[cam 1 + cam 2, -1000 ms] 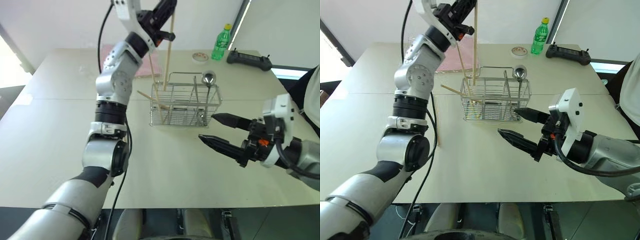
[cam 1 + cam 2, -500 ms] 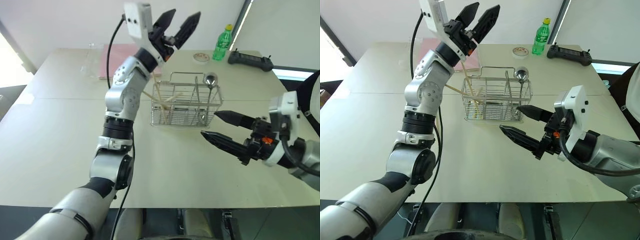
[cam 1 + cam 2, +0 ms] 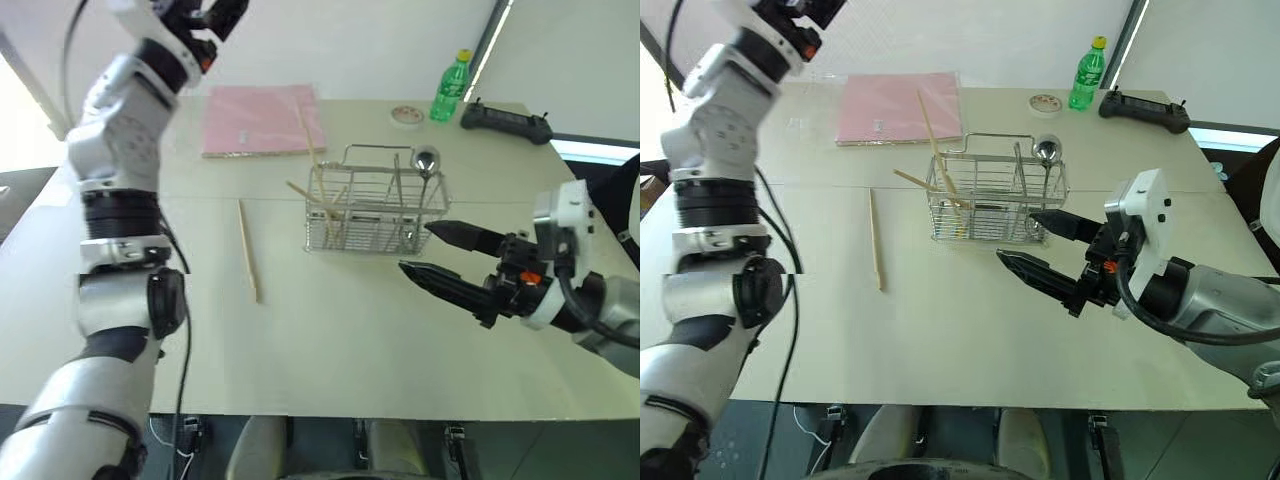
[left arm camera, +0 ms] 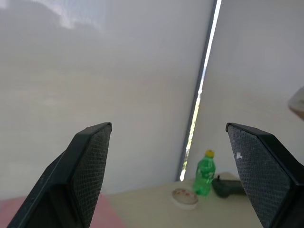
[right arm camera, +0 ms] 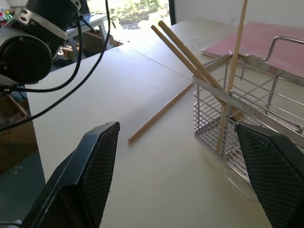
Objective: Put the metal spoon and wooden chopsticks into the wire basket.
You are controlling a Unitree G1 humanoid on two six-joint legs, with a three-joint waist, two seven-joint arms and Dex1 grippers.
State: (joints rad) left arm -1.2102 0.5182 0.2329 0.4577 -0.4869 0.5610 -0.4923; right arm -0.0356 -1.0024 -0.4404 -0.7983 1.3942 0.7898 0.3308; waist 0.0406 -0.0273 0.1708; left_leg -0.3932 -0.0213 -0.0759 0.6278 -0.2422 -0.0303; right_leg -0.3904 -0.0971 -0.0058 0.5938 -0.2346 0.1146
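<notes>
A pale table under a white wall carries the whole scene, and the change on it is plain: the left gripper, which a second ago was clamped on a chopstick held upright over the wire basket, has let go and swung up and away to the robot's left, its two black fingers now spread wide with nothing between them, pointing toward the wall and the green bottle. The stick it released now stands in the basket's left compartment with the other wooden chopsticks, leaning out over the rim toward the pink folder. The metal spoon stands bowl-up in the right end of the basket. The right gripper hovers just in front of the basket, fingers well apart and empty, unmoved over that second. One chopstick lies flat on the table, well to the left of the basket (uncovered now that the arm has cleared), so the task looks nearly done, with that last stick left to collect.
</notes>
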